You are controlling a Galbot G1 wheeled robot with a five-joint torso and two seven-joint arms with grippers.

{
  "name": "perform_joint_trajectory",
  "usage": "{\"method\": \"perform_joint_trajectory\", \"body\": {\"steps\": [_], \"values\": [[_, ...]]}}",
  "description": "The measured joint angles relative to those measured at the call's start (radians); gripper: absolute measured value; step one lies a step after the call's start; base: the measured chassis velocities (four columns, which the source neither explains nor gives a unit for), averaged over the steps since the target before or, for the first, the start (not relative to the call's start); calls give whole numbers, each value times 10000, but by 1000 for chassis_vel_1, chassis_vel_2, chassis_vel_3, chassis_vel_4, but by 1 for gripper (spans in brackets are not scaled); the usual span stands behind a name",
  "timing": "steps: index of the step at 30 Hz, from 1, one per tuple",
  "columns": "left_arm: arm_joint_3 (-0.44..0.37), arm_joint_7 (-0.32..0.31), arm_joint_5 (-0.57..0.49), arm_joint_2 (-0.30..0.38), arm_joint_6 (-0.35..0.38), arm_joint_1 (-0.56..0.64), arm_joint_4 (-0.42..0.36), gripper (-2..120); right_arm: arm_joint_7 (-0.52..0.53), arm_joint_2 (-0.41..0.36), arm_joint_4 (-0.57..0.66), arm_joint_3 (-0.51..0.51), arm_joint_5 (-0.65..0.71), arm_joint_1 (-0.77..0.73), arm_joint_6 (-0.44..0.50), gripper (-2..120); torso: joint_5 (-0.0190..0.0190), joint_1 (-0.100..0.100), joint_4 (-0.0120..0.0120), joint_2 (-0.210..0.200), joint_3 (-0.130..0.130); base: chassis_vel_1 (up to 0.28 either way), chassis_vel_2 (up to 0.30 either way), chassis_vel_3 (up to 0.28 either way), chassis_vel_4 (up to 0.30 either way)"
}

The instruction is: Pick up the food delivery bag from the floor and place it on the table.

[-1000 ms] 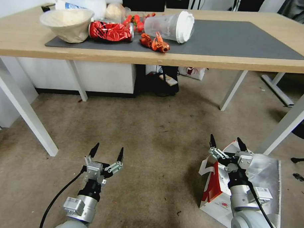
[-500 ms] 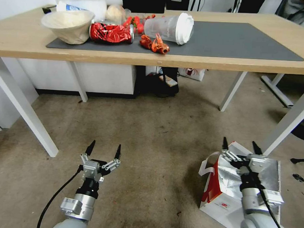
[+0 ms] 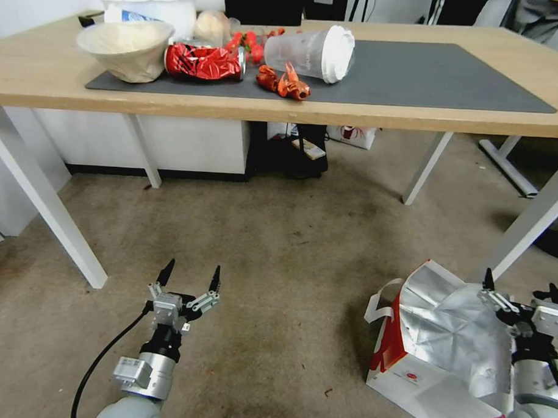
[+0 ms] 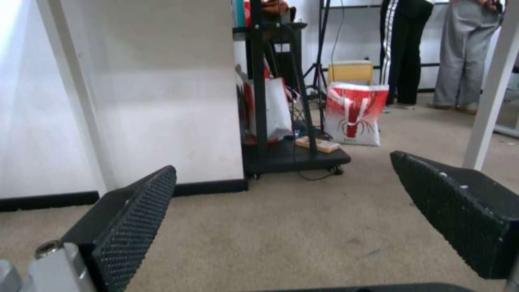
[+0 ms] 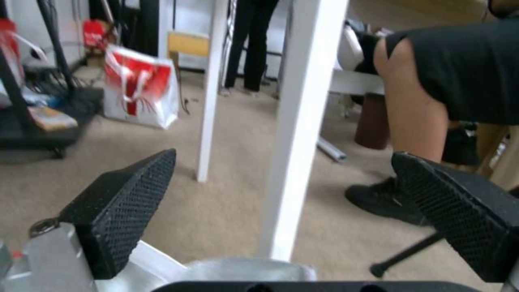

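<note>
Head view: right gripper point(image 3: 524, 289) (jaws apart) has shifted right, uncovering bag point(image 3: 445, 343).

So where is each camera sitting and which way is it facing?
Head view: from the robot's head, down at the table, carpet and food delivery bag; shows left tool and right tool, both open.
Left wrist view: low, along the carpet; its own fingers.
Right wrist view: low, past a table leg; its own fingers.
Both wrist views share the red-and-white bag.
</note>
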Motion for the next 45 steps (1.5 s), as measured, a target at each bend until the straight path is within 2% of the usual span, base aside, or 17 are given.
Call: {"method": "perform_joint_trajectory", "body": {"steps": [4, 16, 30, 33, 34, 37, 38, 41, 42, 45], "values": [[-1, -17, 13, 33, 34, -12, -7, 99, -163, -346, -819, 99, 9, 316, -3, 100, 0, 1, 0, 4, 0, 0, 0, 0, 0], [-86, -51, 42, 125, 33, 143, -245, 99, -230, -598, -2311, 69, -67, 910, 38, 100, 0, 3, 0, 12, 0, 0, 0, 0, 0], [62, -71, 209, -17, -53, 279, -317, 98, -234, -687, -3032, -243, 65, 1174, -208, 96, -2, 3, 0, 18, 0, 0, 0, 0, 0], [131, -78, 308, -59, -53, 314, -335, 98, -213, -680, -3130, -344, 87, 1269, -300, 86, -3, 3, 1, 18, 0, 0, 0, 0, 0], [131, -78, 308, -59, -53, 314, -335, 98, -213, -680, -3130, -344, 87, 1269, -300, 86, -3, 3, 1, 18, 0, 0, 0, 0, 0], [130, -99, 330, -78, -53, 337, -359, 98, -122, -708, -3154, -433, 164, 1315, -529, 71, -3, 3, 0, 19, 0, 0, 0, 0, 0], [130, -99, 330, -78, -53, 337, -359, 98, -122, -708, -3154, -433, 164, 1315, -529, 71, -3, 3, 0, 19, 0, 0, 0, 0, 0], [124, -114, 344, -96, -87, 372, -371, 98, -93, -696, -3280, -498, 218, 1351, -558, 54, -3, 3, 0, 20, 0, 0, 0, 0, 0], [124, -114, 344, -96, -87, 372, -371, 98, -93, -696, -3280, -498, 218, 1351, -558, 54, -3, 3, 0, 20, 0, 0, 0, 0, 0], [119, -126, 349, -96, -93, 373, -405, 98, -70, -662, -3347, -549, 274, 1364, -578, 41, -2, 3, 0, 20, 0, 0, 0, 0, 0]]}}
